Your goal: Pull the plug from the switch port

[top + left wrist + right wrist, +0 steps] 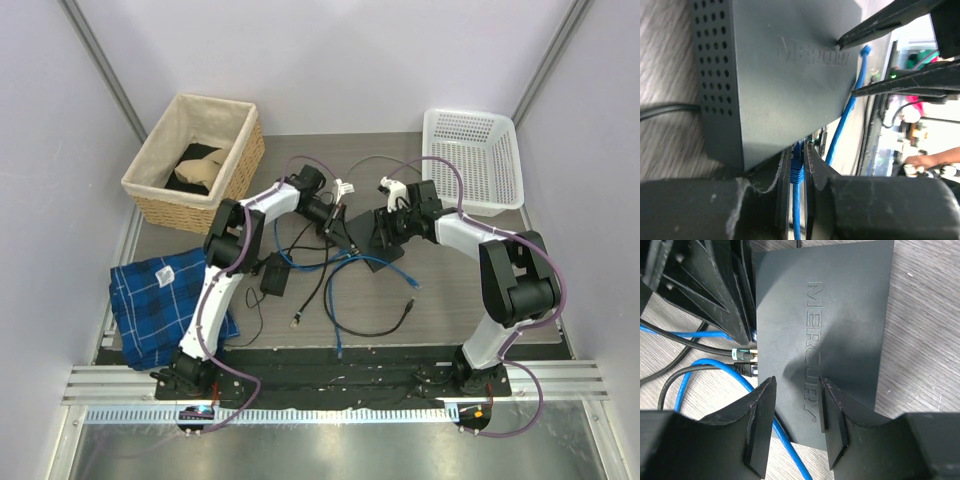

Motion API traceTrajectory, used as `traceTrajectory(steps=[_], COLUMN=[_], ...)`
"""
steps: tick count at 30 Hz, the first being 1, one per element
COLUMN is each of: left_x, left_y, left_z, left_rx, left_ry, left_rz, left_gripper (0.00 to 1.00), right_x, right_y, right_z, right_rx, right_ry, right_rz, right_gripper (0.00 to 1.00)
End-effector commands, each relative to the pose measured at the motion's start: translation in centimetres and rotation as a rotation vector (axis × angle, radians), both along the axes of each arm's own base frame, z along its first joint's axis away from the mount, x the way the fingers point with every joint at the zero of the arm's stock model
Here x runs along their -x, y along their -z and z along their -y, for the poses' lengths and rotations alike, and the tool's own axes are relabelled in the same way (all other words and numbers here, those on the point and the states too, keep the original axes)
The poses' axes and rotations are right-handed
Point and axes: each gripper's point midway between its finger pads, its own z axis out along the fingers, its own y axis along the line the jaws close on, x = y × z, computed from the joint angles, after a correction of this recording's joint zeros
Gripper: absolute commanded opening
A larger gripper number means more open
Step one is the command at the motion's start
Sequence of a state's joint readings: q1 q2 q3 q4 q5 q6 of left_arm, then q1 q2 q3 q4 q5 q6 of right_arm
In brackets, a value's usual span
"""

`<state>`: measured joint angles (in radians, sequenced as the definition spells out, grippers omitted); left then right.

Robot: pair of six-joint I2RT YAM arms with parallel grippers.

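I am pinching my left gripper (pixel 797 156) narrowly on the blue ribbed plastic plug (pixel 797 175), and in my left wrist view the flat matt-black rectangular plastic switch box (pixel 780 75) is lying straight ahead at twelve o'clock. The plug's long axis is running six to twelve into the socket side. My left arm is therefore the one placed for the pull, which I judge has to go straight back toward six along that axis, not sideways. My right gripper (pixel 796 385) is standing about half open. It is gripping nothing and sits over the box lid, one tip at the socket edge and one on the lid. From above, my right gripper is at about two o'clock of the box and my left at ten. In the right wrist view the box is running lengthwise twelve to six, with raised lettering and a smooth, hard, slippery-looking lid. Two thin black rubbery leads (pixel 742 362) are entering its nine o'clock side. All of it is resting on the grey wood-grain table (pixel 920 365).
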<state>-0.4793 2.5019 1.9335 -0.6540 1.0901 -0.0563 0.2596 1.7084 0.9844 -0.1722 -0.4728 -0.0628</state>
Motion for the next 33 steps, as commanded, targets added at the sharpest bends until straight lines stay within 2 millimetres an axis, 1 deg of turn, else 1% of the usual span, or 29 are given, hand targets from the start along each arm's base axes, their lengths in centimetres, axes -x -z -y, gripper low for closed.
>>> traceTrajectory(steps=[1,2,3,4,5,6,7,8,9,10,11,12,14,16,17,18,19,20,22,23,24,25,26,27,28,30,31,32,33], left_x=[-1.5,-0.5,-0.5,-0.3,0.3,-0.2,-0.7,-1.9,-2.9,-5.3,-6.2,-7.9,-11.4,-13.8,-14.6,-14.9,-15.0,-14.8,-13.8,-13.1,-12.9,-10.9,-9.9,-9.5,-7.3,-5.7,-4.2,-3.5,-2.9], left_y=[0.7,0.2,0.0,-0.5,-0.8,-1.4,-3.3,-3.0,-3.3,-4.6,-4.4,-4.3,-5.9,-6.3,-7.1,-7.2,-7.1,-7.4,-7.1,-8.3,-9.3,-9.3,-10.0,-11.9,-11.8,-11.6,-11.7,-11.4,-10.3], left_z=[-4.2,-5.4,-6.9,-7.8,-8.9,-9.7,-9.9,-10.1,-10.0,-9.5,-9.6,-10.0,-9.8,-10.3,-10.1,-10.3,-10.5,-10.6,-10.8,-10.6,-10.1,-9.2,-8.5,-7.7,-6.6,-5.4,-4.4,-3.8,-3.5], left_rx=[-0.134,-0.172,-0.187,-0.183,-0.208,-0.197,-0.168,-0.148,-0.156,-0.144,-0.160,-0.209,-0.211,-0.264,-0.259,-0.278,-0.297,-0.308,-0.317,-0.293,-0.247,-0.168,-0.108,-0.027,0.042,0.087,0.122,0.132,0.124], left_ry=[-0.018,-0.004,-0.004,0.034,0.041,0.026,0.004,-0.040,-0.079,-0.152,-0.189,-0.242,-0.346,-0.415,-0.429,-0.439,-0.448,-0.457,-0.464,-0.471,-0.467,-0.412,-0.396,-0.379,-0.317,-0.283,-0.235,-0.215,-0.208], left_rz=[0.056,-0.005,-0.021,0.020,-0.001,0.021,0.069,0.123,0.172,0.266,0.296,0.349,0.417,0.468,0.494,0.511,0.515,0.517,0.480,0.470,0.483,0.429,0.400,0.433,0.368,0.277,0.223,0.190,0.149], left_gripper=[0.00,0.00,0.00,0.00,0.00,0.00,0.00,0.00,0.00,0.00,0.00,0.01,0.02,0.08,0.14,0.18,0.24,0.40,0.48,0.52,0.52,0.54,0.55,0.55,0.55,0.55,0.55,0.55,0.55], right_x=[2.8,3.1,3.1,3.3,3.5,3.5,3.5,3.6,3.6,3.6,3.5,3.5,3.5,3.5,3.6,3.5,3.5,3.5,3.2,3.1,3.0,2.9,3.0,3.0,3.2,3.4,3.6,3.6,3.6], right_y=[3.7,3.9,3.8,3.9,4.1,4.1,4.0,4.2,4.1,4.0,3.9,3.8,3.7,3.7,3.8,3.8,3.8,3.8,3.6,3.5,3.4,3.3,3.2,3.2,3.5,3.5,3.7,3.7,3.6], right_z=[2.1,2.2,2.3,2.3,2.4,2.3,2.4,2.5,2.5,2.7,2.7,2.7,2.8,2.8,2.8,2.8,2.8,2.7,2.7,2.7,2.7,2.8,2.8,2.9,2.9,2.9,3.0,3.0,3.1], right_rx=[0.121,0.125,0.125,0.125,0.125,0.123,0.124,0.125,0.128,0.133,0.136,0.136,0.141,0.144,0.146,0.144,0.142,0.141,0.140,0.142,0.142,0.145,0.148,0.149,0.151,0.149,0.150,0.150,0.150], right_ry=[0.021,0.020,0.022,0.022,0.024,0.024,0.025,0.027,0.026,0.031,0.030,0.030,0.029,0.026,0.024,0.025,0.024,0.022,0.023,0.025,0.026,0.026,0.027,0.027,0.027,0.025,0.025,0.025,0.028], right_rz=[-0.123,-0.129,-0.123,-0.124,-0.128,-0.124,-0.121,-0.121,-0.119,-0.113,-0.108,-0.103,-0.100,-0.097,-0.100,-0.099,-0.098,-0.098,-0.089,-0.082,-0.077,-0.070,-0.069,-0.069,-0.076,-0.077,-0.081,-0.081,-0.078], right_gripper=[0.47,0.47,0.47,0.47,0.47,0.47,0.47,0.47,0.47,0.47,0.47,0.47,0.47,0.47,0.47,0.47,0.47,0.47,0.47,0.47,0.48,0.47,0.48,0.48,0.48,0.48,0.48,0.48,0.49])
